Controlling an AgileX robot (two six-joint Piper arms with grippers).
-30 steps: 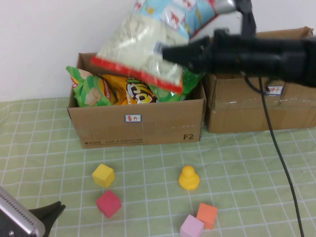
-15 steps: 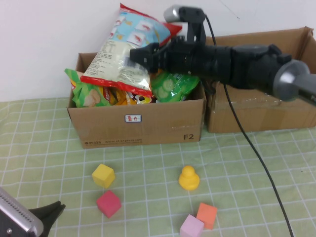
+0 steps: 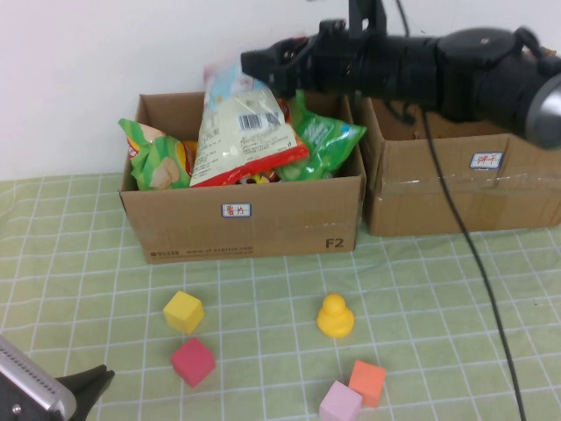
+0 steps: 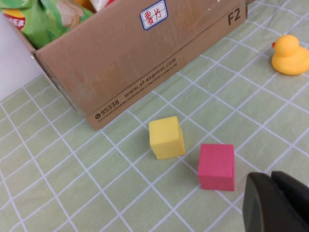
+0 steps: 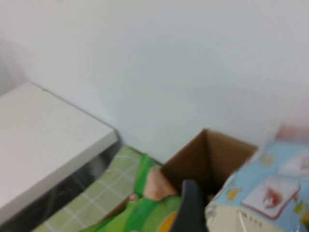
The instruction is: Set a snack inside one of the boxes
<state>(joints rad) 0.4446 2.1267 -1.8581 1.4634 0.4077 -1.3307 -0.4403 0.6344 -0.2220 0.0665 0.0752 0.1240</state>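
A white and blue snack bag point(image 3: 238, 127) with a red edge stands tilted in the left cardboard box point(image 3: 263, 215), leaning on the other snacks. It also shows in the right wrist view point(image 5: 263, 191). My right gripper point(image 3: 263, 66) hovers above the box's back, just over the bag's top corner. One dark finger point(image 5: 190, 208) shows beside the bag and the jaws look open. My left gripper point(image 4: 277, 203) is shut and empty, well above the front left of the table point(image 3: 83, 386).
Green snack bags point(image 3: 158, 162) point(image 3: 326, 140) and a yellow one fill the left box. A second box point(image 3: 456, 193) stands to the right. Yellow point(image 3: 183, 311), red point(image 3: 193, 361), orange point(image 3: 368, 381) and lilac point(image 3: 340, 403) cubes and a yellow duck point(image 3: 335, 316) lie in front.
The bag has come down from above the box and now rests in it, tipped more upright. My right arm has drawn back. The left arm has not moved.
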